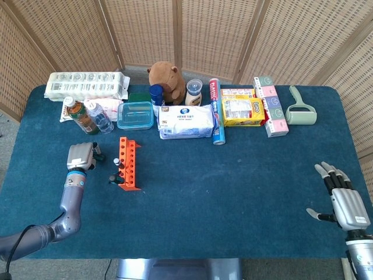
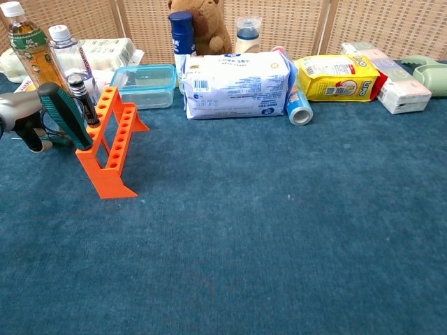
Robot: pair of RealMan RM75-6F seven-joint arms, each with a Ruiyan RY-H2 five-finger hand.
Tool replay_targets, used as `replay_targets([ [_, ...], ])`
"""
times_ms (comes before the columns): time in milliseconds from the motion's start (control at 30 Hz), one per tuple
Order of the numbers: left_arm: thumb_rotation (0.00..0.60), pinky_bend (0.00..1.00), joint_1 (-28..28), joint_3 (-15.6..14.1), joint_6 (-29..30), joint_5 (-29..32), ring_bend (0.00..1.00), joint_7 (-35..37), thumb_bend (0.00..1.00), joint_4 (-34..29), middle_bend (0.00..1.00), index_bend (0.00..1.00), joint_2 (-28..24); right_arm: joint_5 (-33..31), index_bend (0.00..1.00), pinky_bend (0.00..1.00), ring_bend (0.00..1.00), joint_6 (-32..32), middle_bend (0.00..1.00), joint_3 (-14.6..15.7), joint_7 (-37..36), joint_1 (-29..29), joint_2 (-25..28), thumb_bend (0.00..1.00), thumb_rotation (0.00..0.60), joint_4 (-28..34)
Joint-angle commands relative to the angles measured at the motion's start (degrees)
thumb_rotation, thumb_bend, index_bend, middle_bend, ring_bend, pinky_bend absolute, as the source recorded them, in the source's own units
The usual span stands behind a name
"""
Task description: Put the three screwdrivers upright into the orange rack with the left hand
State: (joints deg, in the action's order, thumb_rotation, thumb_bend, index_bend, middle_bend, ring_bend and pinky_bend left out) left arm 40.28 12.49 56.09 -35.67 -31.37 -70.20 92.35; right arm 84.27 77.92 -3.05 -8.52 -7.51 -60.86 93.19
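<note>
A blue surface (image 1: 233, 192) holds an orange rack (image 1: 128, 163) with screwdrivers (image 2: 66, 115) standing upright in it. Just left, the left hand (image 1: 80, 156) holds something thin, fingers curled. The right hand (image 1: 344, 201) rests open, far right.

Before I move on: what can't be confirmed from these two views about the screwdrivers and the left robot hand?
- Screwdriver count: chest view shows a green-handled screwdriver and a black one at the orange rack; a third is unclear, overlapped by them.
- Seating in the holes: too small in head view.
- Left robot hand: cut by chest view's edge; fingers unclear.
</note>
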Motion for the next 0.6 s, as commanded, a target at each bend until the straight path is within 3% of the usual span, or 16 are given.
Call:
replay_targets([
  [33, 0.600, 1.00, -0.26, 0.24, 0.37, -0.32, 1.00, 0.26, 0.42, -1.23, 1.00, 0.68, -0.78, -0.04, 0.00, 0.01, 0.01, -0.04, 0.03, 0.03, 0.11, 0.00, -0.02, 0.02, 0.600, 0.04],
  [367, 0.600, 1.00, -1.47, 2.20, 2.05, -1.32, 1.00, 2.85, 0.42, -9.04, 1.00, 0.69, -5.95, 0.04, 0.00, 0.01, 0.01, -0.05, 0.03, 0.11, 0.44, -0.03, -0.07, 0.02, 0.600, 0.14],
  [600, 0.600, 1.00, -3.09, 4.95, 2.20, -2.03, 1.00, 7.39, 0.42, -19.37, 1.00, 0.69, -13.87, 0.01, 0.00, 0.01, 0.01, -0.15, 0.03, 0.15, 0.78, -0.08, -0.16, 0.02, 0.600, 0.23],
])
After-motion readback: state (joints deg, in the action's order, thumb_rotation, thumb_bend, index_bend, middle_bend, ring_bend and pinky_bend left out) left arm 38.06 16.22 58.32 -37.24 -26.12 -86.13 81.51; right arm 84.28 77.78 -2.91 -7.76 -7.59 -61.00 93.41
